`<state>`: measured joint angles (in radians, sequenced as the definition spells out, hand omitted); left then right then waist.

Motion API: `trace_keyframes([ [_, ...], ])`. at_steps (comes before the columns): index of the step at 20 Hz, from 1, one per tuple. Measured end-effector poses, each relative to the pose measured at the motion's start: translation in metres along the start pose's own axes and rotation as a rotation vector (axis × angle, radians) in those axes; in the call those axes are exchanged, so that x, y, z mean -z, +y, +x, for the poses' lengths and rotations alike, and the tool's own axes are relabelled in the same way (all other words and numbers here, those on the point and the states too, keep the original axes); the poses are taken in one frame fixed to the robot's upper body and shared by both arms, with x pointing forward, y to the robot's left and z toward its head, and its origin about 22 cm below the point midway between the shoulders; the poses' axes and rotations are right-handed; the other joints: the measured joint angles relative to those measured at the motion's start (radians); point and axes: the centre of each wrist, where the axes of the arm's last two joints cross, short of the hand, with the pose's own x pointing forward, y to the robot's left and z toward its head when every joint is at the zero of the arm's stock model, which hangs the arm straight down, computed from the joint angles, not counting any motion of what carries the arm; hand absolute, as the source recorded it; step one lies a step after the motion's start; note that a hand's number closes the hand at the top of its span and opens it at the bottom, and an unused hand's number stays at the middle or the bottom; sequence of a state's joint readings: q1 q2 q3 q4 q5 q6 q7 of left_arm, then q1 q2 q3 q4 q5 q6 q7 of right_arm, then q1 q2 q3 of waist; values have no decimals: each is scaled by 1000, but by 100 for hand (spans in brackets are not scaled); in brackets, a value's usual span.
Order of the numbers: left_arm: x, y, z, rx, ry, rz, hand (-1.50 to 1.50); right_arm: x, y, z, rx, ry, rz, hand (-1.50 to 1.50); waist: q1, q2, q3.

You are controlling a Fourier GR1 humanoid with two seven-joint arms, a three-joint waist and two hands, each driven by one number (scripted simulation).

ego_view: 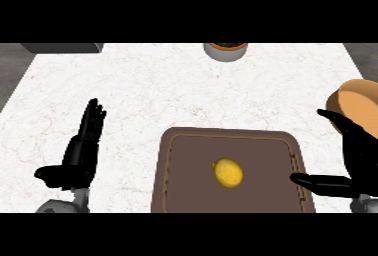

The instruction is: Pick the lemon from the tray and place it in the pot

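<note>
The right hand point(360, 162) is standing open at the view's right edge, fingers straight and upward and holding nothing, with its thumb lying over the right rim of the brown tray point(190, 160). The lemon point(228, 172) is lying near the tray's middle, apart from that thumb. Just beyond the fingertips, the orange-brown pot point(359, 102) is sitting partly cut off by the edge. The left hand point(80, 152) is resting open on the pale tabletop point(184, 90), left of the tray. A grey round container point(226, 50) is sitting at the far edge.
</note>
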<state>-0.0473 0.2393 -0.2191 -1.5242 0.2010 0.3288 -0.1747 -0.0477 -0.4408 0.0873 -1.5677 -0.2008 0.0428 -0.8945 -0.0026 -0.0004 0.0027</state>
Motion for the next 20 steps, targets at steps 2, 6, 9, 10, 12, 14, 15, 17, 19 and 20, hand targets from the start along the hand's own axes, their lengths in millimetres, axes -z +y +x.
trace_keyframes([
  [2, -2, 1, 0, -8, 2, 2, 0, -12, -1, 7, 16, -45, 20, -150, -2, -1, -1],
  [6, -6, 0, 3, -13, 3, -1, 0, -29, -7, 27, -43, -28, 131, -150, -6, -2, -2],
  [9, -6, 1, 3, -14, 7, 2, 0, -29, -11, 42, -140, 28, 267, -150, -9, -4, -4],
  [10, -7, -1, 2, -14, 8, 1, 0, -27, -11, 45, -178, 51, 320, -150, -8, -3, -4],
  [12, -7, -1, 3, -11, 7, -3, 0, -27, -13, 51, -251, 110, 430, -150, -6, -3, -5],
  [14, -7, -3, 3, -17, 3, -5, 0, -24, -11, 57, -326, 164, 526, -150, -5, -3, -5],
  [15, -7, -2, 3, -16, 3, -5, 0, -23, -8, 60, -357, 191, 559, -150, -4, -3, -5],
  [17, -7, -3, 5, -13, 2, -5, 0, -22, 7, 64, -404, 235, 613, -150, -1, -2, -5],
  [19, -7, -1, 3, -14, 5, -3, 0, -21, 22, 69, -435, 275, 649, -150, -1, -2, -5],
  [20, -5, -2, 3, -15, 3, -2, 0, -17, 25, 68, -445, 293, 662, -150, 0, -1, -4],
])
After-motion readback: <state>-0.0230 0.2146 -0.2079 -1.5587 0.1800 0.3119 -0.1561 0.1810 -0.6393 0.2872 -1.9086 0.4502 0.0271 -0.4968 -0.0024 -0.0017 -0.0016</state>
